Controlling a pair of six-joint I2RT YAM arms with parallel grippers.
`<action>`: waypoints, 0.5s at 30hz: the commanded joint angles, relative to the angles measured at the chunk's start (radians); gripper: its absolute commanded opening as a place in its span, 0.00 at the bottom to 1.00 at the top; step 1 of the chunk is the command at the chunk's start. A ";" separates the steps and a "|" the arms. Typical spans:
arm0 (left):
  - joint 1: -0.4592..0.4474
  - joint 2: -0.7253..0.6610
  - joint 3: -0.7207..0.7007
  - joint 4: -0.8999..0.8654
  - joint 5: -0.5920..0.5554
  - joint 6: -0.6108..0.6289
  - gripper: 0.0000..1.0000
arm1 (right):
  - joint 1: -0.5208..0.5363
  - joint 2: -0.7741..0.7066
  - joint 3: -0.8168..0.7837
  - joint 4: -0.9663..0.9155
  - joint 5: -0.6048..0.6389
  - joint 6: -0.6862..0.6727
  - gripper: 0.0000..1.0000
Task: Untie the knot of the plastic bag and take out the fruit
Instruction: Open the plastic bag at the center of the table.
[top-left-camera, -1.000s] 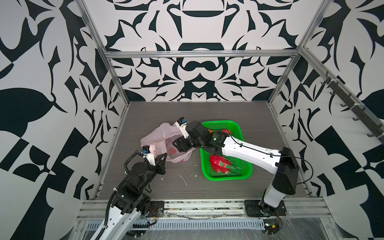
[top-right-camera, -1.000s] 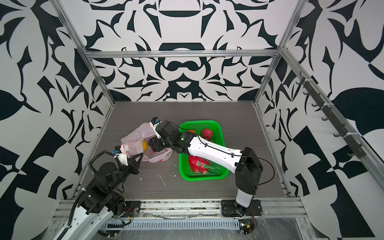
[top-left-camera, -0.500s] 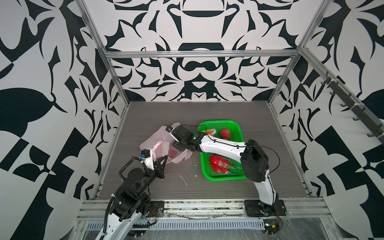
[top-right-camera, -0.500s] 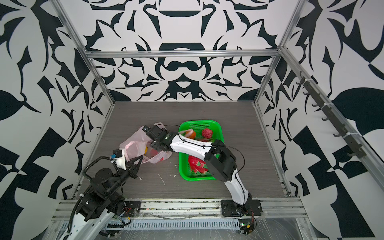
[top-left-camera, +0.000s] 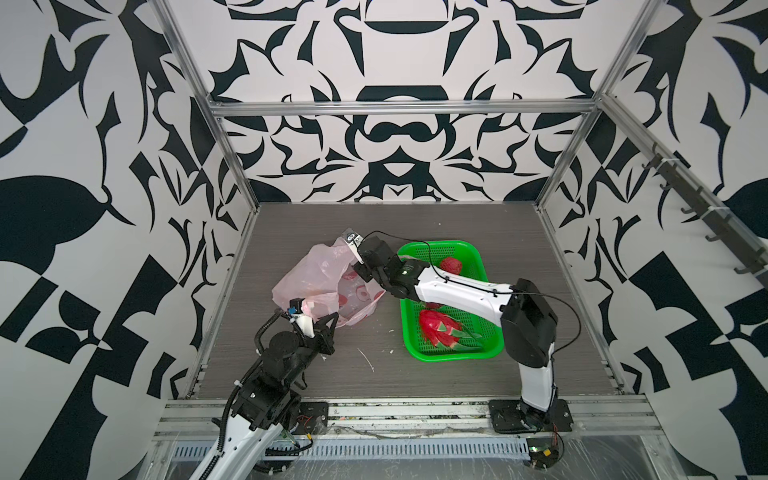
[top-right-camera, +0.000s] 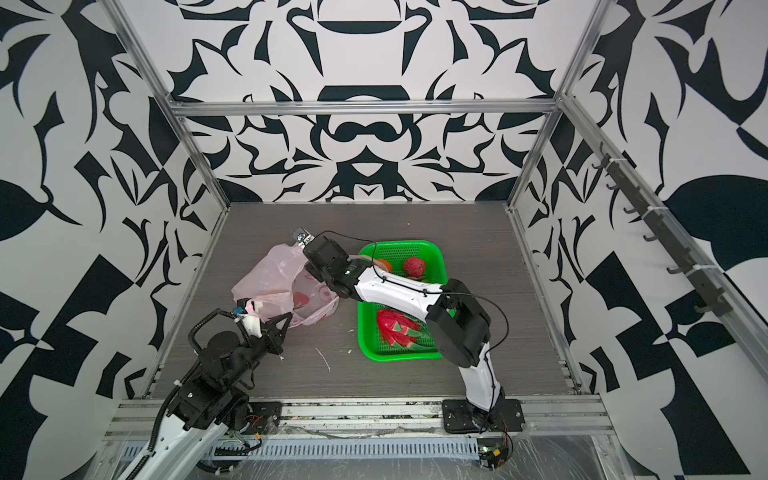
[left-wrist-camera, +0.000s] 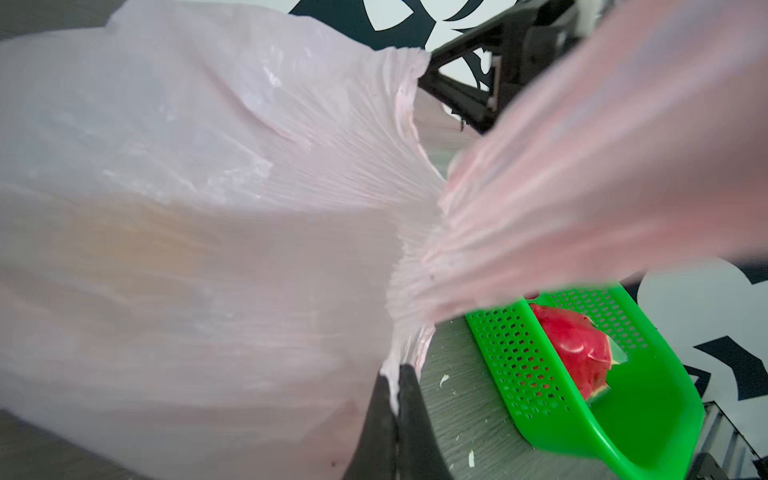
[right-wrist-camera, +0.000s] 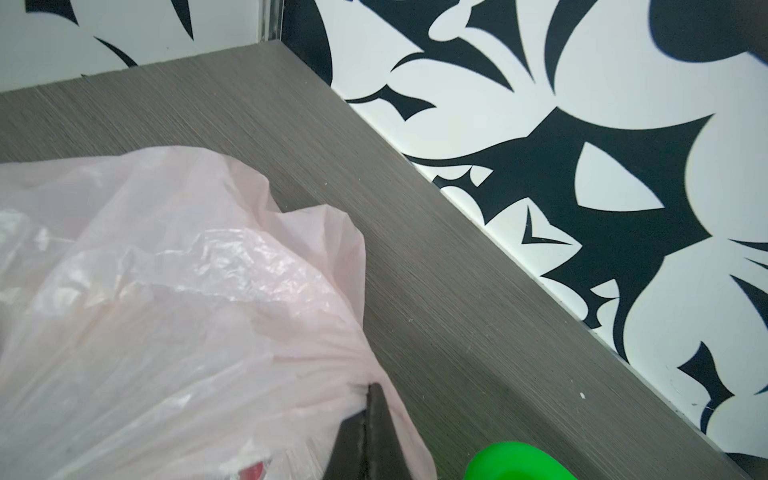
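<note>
Bag (top-left-camera: 316, 278) in L gripper (left-wrist-camera: 397, 376), R gripper (right-wrist-camera: 370, 390)

Close to the left wrist lens a fold of the plastic bag (left-wrist-camera: 602, 137) is a pink blur. Its film hides the contents save a vague orange tint. The green basket (left-wrist-camera: 648, 415) runs off that frame's edge, and the right wrist view catches only a corner. In both top views the right arm (top-left-camera: 457, 291) crosses the basket from 10 to 3 o'clock; an orange fruit (top-right-camera: 381, 263) beside it shows only as a sliver. The knot cannot be made out.
</note>
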 joint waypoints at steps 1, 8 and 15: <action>-0.003 0.022 -0.024 0.095 -0.053 -0.018 0.00 | 0.004 -0.089 -0.062 0.090 0.006 0.016 0.00; -0.002 0.062 -0.057 0.114 -0.216 -0.089 0.00 | 0.032 -0.286 -0.313 0.236 0.034 0.051 0.00; -0.002 0.179 -0.059 0.150 -0.329 -0.145 0.00 | 0.094 -0.494 -0.552 0.244 0.106 0.147 0.00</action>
